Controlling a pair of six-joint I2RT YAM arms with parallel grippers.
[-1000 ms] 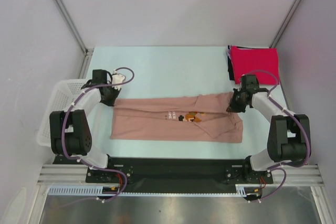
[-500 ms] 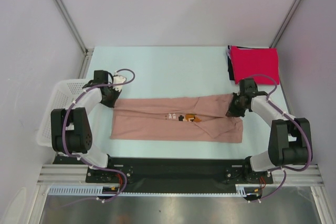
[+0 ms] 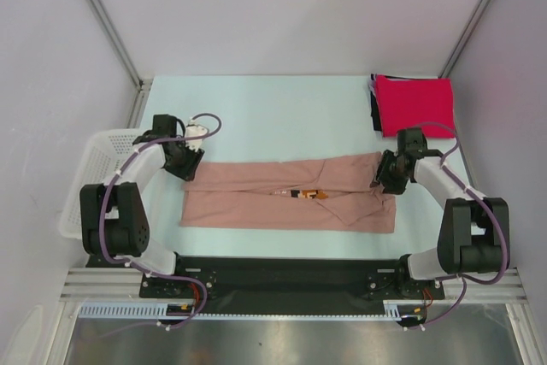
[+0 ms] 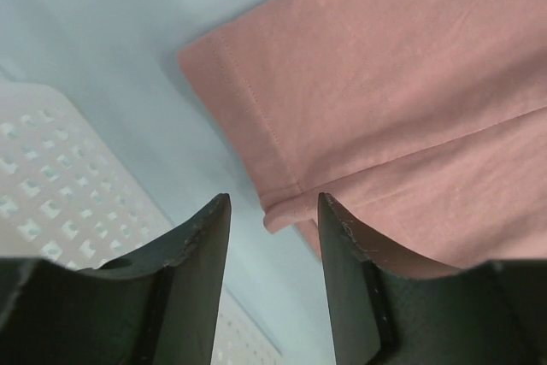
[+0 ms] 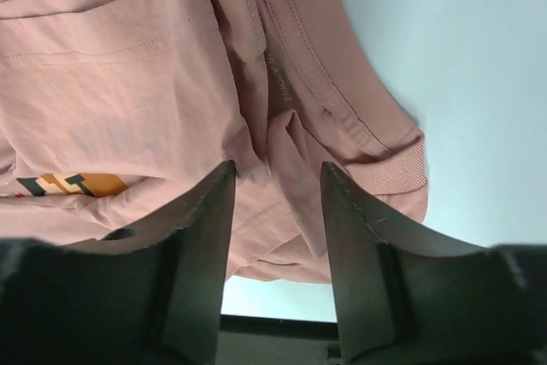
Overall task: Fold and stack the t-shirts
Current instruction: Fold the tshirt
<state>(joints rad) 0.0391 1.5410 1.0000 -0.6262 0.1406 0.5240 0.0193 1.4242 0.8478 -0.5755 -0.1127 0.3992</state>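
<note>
A dusty-pink t-shirt [image 3: 282, 204] lies flat as a long folded band across the near half of the table, only a sliver of its print [image 3: 309, 194] showing. My left gripper [image 3: 190, 168] hovers open over the band's left end; in the left wrist view the folded corner [image 4: 286, 207] sits below the gap of my left gripper [image 4: 273, 203]. My right gripper [image 3: 385, 179] stands open over the collar end, cloth folds [image 5: 128, 83] lying under my right gripper [image 5: 278, 167], nothing pinched. A folded red t-shirt [image 3: 414, 104] rests on a black one [image 3: 374, 110] at the far right.
A white lattice basket [image 3: 85, 179] stands off the table's left edge, close to the left arm, its wall [image 4: 43, 177] visible in the left wrist view. Bare pale-blue table [image 3: 273, 117] lies behind the pink shirt. Frame posts rise at both far corners.
Both grippers went from shut to open and let go of the pink shirt's edge. The fold settled flat toward the front, covering most of the print.
</note>
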